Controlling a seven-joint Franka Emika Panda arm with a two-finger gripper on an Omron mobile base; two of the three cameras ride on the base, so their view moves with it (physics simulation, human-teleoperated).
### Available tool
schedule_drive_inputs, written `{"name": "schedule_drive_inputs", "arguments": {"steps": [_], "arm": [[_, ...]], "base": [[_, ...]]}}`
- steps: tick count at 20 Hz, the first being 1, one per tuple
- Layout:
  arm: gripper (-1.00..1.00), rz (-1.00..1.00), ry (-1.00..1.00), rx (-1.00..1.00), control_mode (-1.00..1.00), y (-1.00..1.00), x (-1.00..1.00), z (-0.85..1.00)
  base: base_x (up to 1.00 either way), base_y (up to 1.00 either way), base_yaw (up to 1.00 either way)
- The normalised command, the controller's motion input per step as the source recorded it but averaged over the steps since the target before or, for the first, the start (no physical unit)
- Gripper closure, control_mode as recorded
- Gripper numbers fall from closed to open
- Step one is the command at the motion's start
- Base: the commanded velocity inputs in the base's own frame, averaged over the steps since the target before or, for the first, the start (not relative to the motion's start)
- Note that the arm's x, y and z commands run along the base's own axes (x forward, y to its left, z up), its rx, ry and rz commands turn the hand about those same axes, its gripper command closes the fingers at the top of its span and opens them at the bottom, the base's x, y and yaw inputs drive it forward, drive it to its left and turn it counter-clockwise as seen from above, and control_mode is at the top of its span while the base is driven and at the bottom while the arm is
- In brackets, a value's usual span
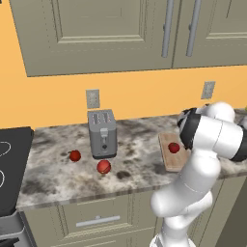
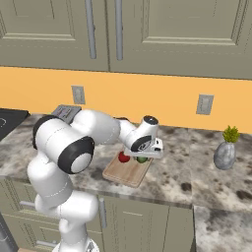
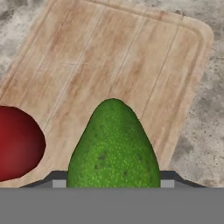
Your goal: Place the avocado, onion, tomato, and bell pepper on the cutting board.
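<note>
**Avocado between the fingers, over the board**

The big stone counter [image 1: 140, 159] runs along the yellow wall [image 1: 144, 91], under tall grey cupboards [image 1: 96, 34]. The white robot arm [image 2: 64, 147] bends over the counter. A grey toaster [image 1: 102, 133] stands near the wall. The cutting board [image 3: 122, 61] lies flat on the counter, to the right of the toaster. A grey vase [image 2: 225, 155] with a little plant stands well off to the right of the board.

The gripper [image 2: 143, 156] hangs low over the board. Its two fingers are spread wide, one on each side of the green avocado [image 3: 113, 146]. The fingers pinch the avocado between them. I cannot tell if the avocado touches the board.

A red round thing [image 3: 17, 142] sits on the board just beside the avocado. Two more red round ones [image 1: 103, 167] lie on the counter near the toaster.
</note>
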Motion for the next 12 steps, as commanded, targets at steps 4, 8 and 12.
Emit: {"name": "schedule_drive_inputs", "arguments": {"steps": [4, 8, 12], "arm": [[1.00, 0.00, 0.00, 0.00, -1.00, 0.00, 0.07, -0.24], [1.00, 0.00, 0.01, 0.00, -1.00, 0.01, 0.09, -0.28], [-1.00, 0.00, 0.01, 0.00, -1.00, 0.03, 0.03, -0.29]], "base": [[0.00, 0.00, 0.00], [0.00, 0.00, 0.00], [0.00, 0.00, 0.00]]}}
